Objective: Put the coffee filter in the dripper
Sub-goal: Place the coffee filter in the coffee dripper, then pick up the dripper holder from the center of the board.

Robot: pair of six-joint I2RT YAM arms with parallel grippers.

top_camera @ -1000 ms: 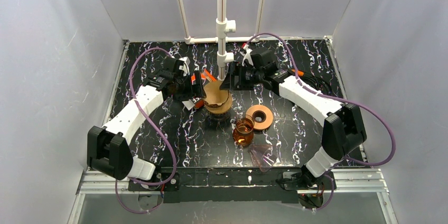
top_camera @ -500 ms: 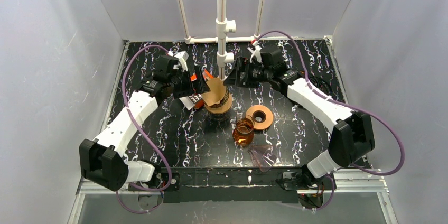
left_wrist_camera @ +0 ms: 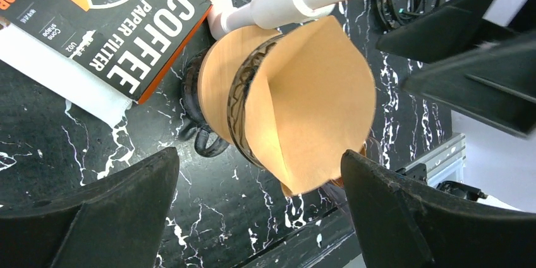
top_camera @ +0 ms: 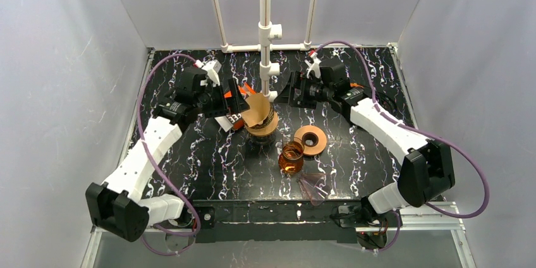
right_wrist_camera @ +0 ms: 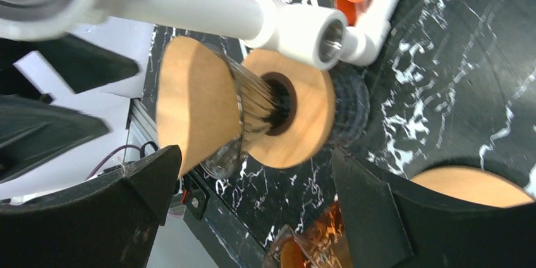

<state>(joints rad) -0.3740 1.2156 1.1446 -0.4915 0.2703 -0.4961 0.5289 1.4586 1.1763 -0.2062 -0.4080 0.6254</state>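
The brown paper coffee filter point(top_camera: 258, 109) sits as an opened cone in the glass dripper point(top_camera: 261, 126) with its wooden collar, mid-table under the white pipe. My left gripper point(top_camera: 237, 98) hovers open just left of it, touching nothing. My right gripper point(top_camera: 286, 92) is open just right of it and also apart. In the left wrist view the filter point(left_wrist_camera: 316, 103) pokes out of the dripper point(left_wrist_camera: 237, 100), beyond my spread left gripper point(left_wrist_camera: 259, 160). From the right wrist, filter point(right_wrist_camera: 189, 103) and dripper point(right_wrist_camera: 253, 107) lie ahead of the open right gripper point(right_wrist_camera: 253, 154).
A coffee filter box point(top_camera: 230, 118) lies left of the dripper. A wooden ring point(top_camera: 310, 140), an amber glass point(top_camera: 291, 158) and a clear funnel point(top_camera: 313, 186) stand to the near right. The white pipe stand point(top_camera: 266, 34) rises right behind the dripper.
Both grippers have opened wide and drawn back from the filter, the left one upward and the right one rightward. The filter stays in the dripper.
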